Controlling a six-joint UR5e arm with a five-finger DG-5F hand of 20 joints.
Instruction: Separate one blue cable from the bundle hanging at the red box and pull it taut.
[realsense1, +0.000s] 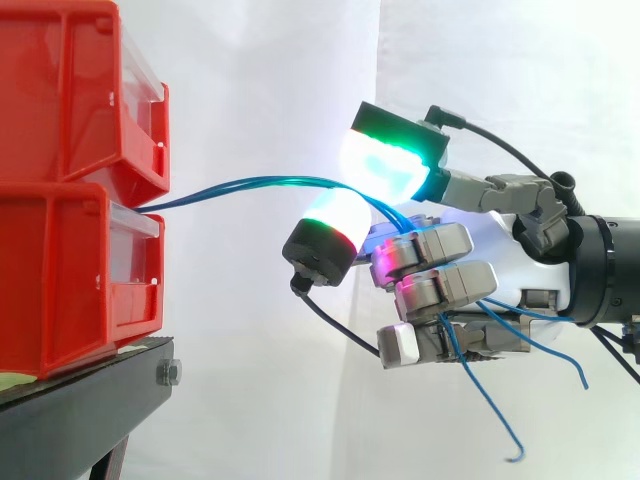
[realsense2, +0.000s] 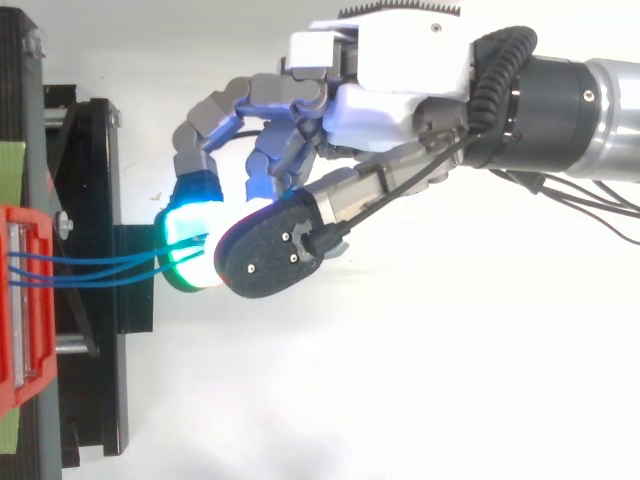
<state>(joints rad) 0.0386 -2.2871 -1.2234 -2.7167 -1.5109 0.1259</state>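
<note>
Two red bins (realsense1: 60, 280), three blue cables (realsense1: 250, 185), one robot hand (realsense2: 390, 100).

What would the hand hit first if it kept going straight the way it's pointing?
Probably the front of the lower red bin, where the blue cables pinched in the hand come out; the gap looks free, though depth is unclear.

Red plastic bins (realsense1: 70, 120): no legible text.
Labels, numbers, signs elsewhere: none can be read.
</note>
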